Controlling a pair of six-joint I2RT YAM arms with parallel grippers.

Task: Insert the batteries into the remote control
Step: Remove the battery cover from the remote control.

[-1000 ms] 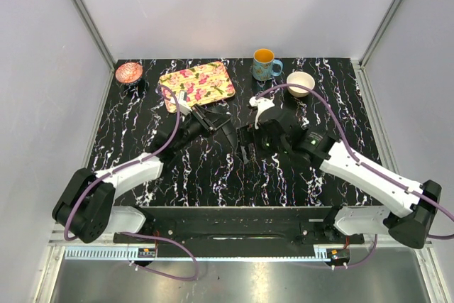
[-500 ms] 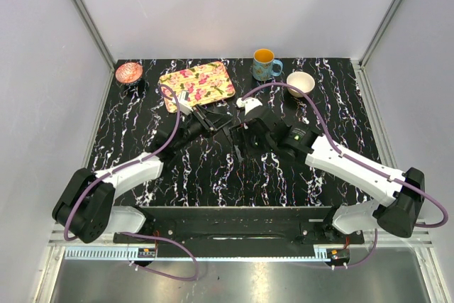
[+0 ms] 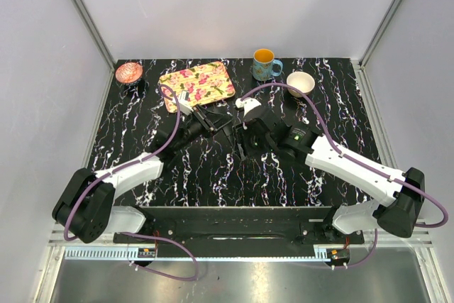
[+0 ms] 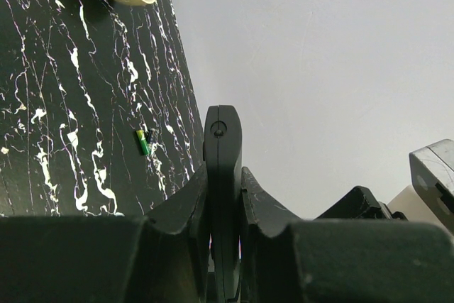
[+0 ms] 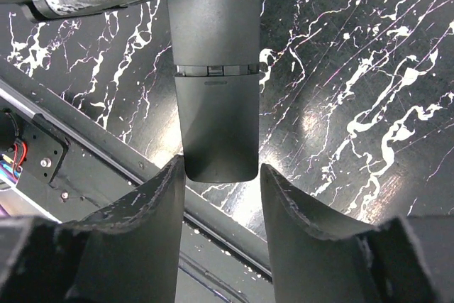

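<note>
Right fingers [image 5: 145, 204] now nearer, spread astride the one remote control [image 5: 216, 104], left fingers [image 4: 186, 211] clenched on it.

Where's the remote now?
The remote control is clamped in the left gripper above the middle of the table, its free end between the open fingers of the right gripper.

left arm [image 3: 135, 169]: stretched from near-left corner toward table centre | left gripper [image 4: 223, 175]: pinched tight on the remote control [image 4: 223, 136] | right arm [image 3: 355, 168]: stretched from near-right corner toward centre | right gripper [image 5: 220, 175]: fingers spread, flanking the remote control's end, facing left gripper
</note>
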